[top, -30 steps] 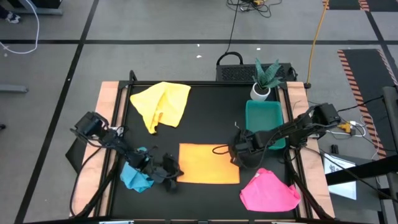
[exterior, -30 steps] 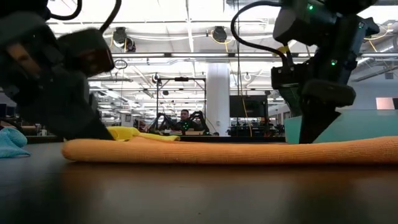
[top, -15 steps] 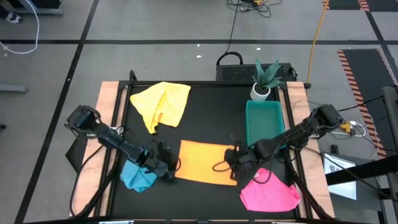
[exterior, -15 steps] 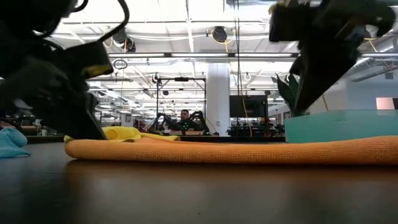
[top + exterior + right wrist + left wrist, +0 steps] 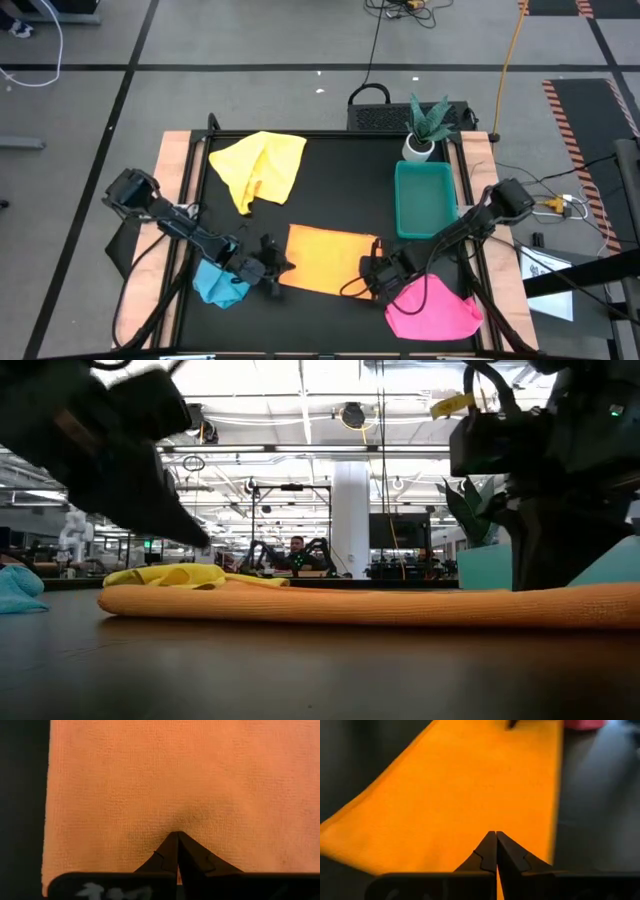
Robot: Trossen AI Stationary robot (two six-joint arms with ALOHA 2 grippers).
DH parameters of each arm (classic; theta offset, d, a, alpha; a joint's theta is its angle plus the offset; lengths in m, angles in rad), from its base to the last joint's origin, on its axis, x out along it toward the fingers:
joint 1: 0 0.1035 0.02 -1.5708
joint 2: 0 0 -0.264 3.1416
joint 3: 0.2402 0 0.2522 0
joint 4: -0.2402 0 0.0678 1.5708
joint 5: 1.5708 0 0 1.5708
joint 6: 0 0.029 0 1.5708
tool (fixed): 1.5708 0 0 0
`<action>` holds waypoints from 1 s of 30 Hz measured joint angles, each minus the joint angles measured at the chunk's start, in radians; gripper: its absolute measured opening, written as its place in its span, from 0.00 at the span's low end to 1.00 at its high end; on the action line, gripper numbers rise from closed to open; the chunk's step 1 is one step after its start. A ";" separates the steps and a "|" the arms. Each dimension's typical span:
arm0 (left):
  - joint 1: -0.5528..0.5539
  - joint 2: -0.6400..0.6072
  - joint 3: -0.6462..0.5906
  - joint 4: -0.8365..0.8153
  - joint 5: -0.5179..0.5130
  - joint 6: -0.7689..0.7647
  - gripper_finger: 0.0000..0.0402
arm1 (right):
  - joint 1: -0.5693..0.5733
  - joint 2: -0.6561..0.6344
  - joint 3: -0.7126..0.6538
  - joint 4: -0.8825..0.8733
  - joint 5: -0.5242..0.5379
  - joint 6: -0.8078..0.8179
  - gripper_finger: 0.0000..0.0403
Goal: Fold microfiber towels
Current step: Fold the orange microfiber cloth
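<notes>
a: where's the orange towel (image 5: 328, 259)?
b: flat, lower centre of the high view, btw both arms. crumpled yellow towel (image 5: 258, 168) upper left, pink towel (image 5: 432, 309) lower right, blue towel (image 5: 220, 283) lower left.
a: grippers?
b: left gripper (image 5: 276, 271) pinched shut at its left edge, right gripper (image 5: 372, 284) shut, pressing its right edge. neither holds cloth.
a: risk?
b: prob closed tips drag and bunch it, spoiling the fold.

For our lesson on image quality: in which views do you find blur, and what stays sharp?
Low view: the left arm close to the lens is a blurred dark mass, while the orange towel is fairly sharp. Left wrist view: the towel is soft. Right wrist view: the towel's weave is crisp.
</notes>
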 joint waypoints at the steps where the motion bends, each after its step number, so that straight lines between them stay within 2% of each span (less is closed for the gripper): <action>1: -0.004 0.000 0.000 0.007 0.002 -0.002 0.02 | 0.006 0.002 0.000 0.000 -0.002 0.020 0.00; 4: -0.011 0.000 0.000 0.000 0.002 -0.020 0.03 | 0.025 -0.014 -0.001 0.021 -0.005 0.145 0.00; 7: -0.009 0.000 0.000 -0.015 0.001 -0.028 0.02 | 0.044 -0.043 -0.007 0.081 -0.051 0.285 0.00; 10: -0.002 0.000 0.000 0.010 -0.003 -0.024 0.01 | 0.064 -0.085 -0.009 0.138 -0.059 0.251 0.00; 14: 0.004 0.022 0.000 0.036 -0.005 -0.026 0.03 | 0.066 -0.121 -0.006 0.131 0.042 0.194 0.00; 19: 0.023 0.110 0.001 0.080 -0.005 -0.027 0.01 | 0.035 -0.116 -0.006 0.022 0.084 0.167 0.00; 23: 0.068 0.165 0.001 0.079 -0.004 -0.019 0.03 | 0.029 -0.096 -0.008 -0.102 0.108 0.168 0.00; 26: 0.124 0.173 0.001 0.071 -0.007 0.040 0.04 | 0.046 -0.074 -0.008 -0.118 0.098 0.198 0.00; 30: 0.216 0.158 0.001 0.058 -0.006 0.202 0.01 | 0.081 -0.044 -0.005 -0.049 0.075 0.297 0.00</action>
